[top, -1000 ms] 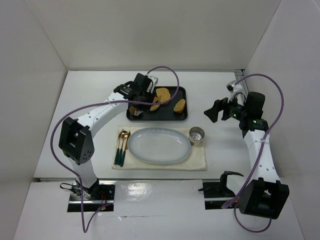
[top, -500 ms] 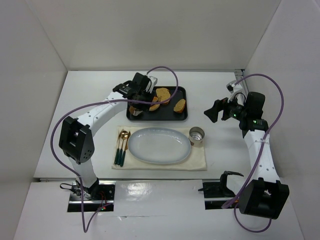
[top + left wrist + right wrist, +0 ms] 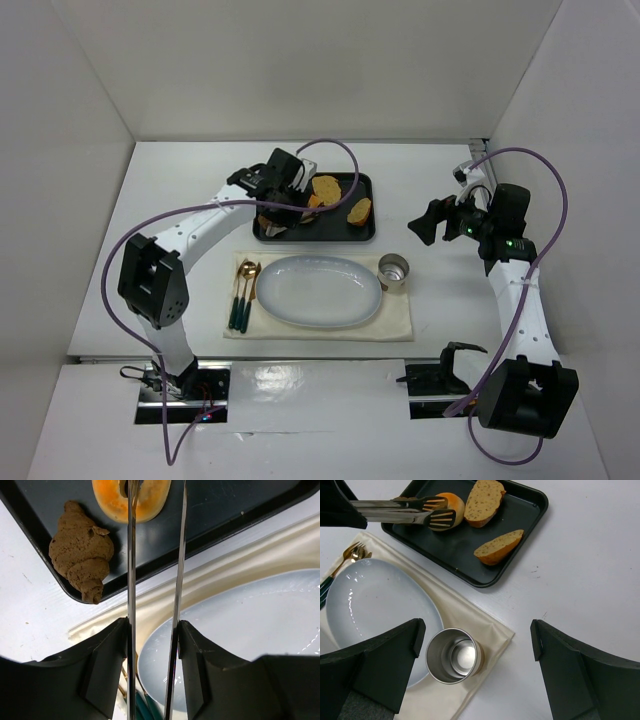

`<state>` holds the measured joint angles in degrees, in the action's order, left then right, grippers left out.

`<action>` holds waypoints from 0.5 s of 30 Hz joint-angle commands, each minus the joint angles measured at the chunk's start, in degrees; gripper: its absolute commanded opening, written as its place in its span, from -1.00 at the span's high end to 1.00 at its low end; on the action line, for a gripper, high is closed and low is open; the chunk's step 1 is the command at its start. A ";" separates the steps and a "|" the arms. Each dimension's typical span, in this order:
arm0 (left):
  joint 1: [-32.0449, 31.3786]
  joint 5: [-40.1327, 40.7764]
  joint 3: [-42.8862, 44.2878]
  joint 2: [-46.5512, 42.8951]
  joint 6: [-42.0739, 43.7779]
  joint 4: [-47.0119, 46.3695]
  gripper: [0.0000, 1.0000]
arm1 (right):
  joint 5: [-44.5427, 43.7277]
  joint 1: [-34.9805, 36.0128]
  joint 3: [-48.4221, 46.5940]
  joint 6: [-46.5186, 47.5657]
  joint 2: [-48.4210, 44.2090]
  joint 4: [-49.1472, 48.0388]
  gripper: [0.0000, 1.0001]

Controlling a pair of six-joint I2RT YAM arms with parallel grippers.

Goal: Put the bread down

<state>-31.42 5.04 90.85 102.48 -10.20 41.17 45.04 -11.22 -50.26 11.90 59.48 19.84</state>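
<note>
My left jaws are clamped on the tongs [image 3: 131, 580], and the tong tips straddle the bread [image 3: 152, 500] at the top centre of the left wrist frame. The bread is within the tray [image 3: 215, 510], near a brown lump [image 3: 82, 555]. I cannot tell if it is lifted. My right jaws stand apart over the surface [image 3: 580, 555].

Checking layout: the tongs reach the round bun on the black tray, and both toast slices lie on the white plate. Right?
No: the right wrist view shows both toast slices on the black tray, beside the bun, not on the white plate. The tongs do reach the bun.
</note>
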 commanded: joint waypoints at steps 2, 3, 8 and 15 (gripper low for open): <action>-0.75 0.32 0.29 -3.34 1.85 1.11 -0.15 | 0.58 0.33 -2.21 0.93 0.02 0.38 -1.00; -0.75 0.85 0.29 -3.34 1.85 1.11 -0.15 | 0.58 0.33 -2.21 0.93 0.02 0.38 -1.00; -1.28 3.30 0.29 -0.35 1.85 1.63 -0.15 | 0.58 0.33 -2.21 0.93 0.02 0.38 -1.00; -3.12 9.72 1.96 2.20 1.85 3.30 0.01 | 0.58 0.33 -2.21 0.93 0.02 0.38 -1.00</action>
<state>-33.91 10.33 90.87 103.31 -9.04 43.07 45.04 -11.22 -50.26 11.90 59.48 19.84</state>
